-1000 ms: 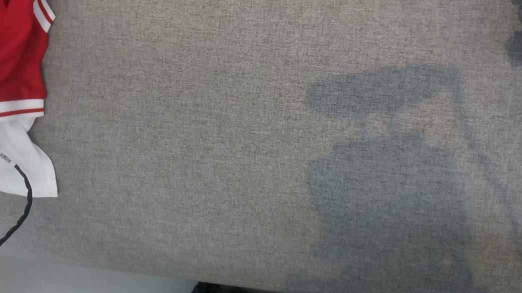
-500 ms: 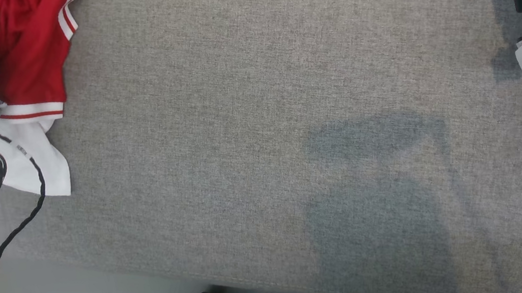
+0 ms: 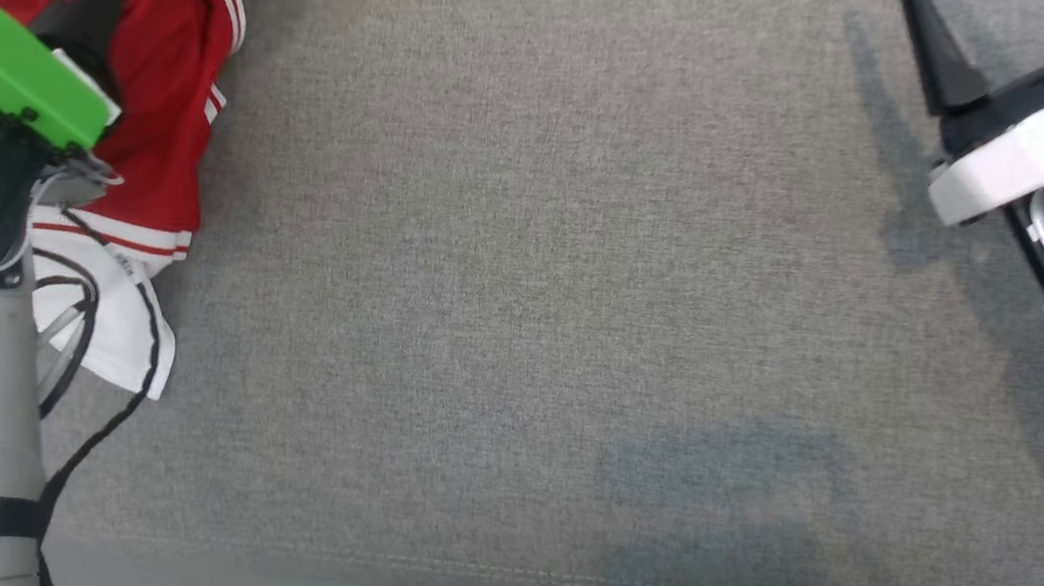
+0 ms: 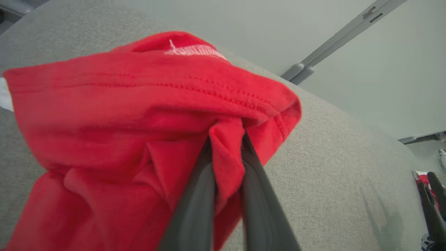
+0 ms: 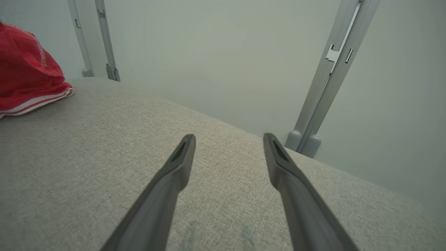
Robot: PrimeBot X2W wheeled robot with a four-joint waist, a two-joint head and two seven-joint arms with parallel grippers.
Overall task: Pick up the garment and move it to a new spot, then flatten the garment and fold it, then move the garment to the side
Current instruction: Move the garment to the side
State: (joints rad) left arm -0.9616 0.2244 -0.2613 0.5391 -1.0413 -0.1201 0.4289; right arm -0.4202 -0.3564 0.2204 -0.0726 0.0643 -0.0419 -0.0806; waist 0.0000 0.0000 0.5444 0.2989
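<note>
Head view shifted, left hand (image 4: pixel 226 134) now pinching red garment (image 4: pixel 122 104)

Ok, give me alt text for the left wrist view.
The left tool pinches a fold of the red garment, its two dark fingers shut on the cloth, above a grey fabric surface. A pale wall lies beyond; the right tool shows at the lower right.
</note>
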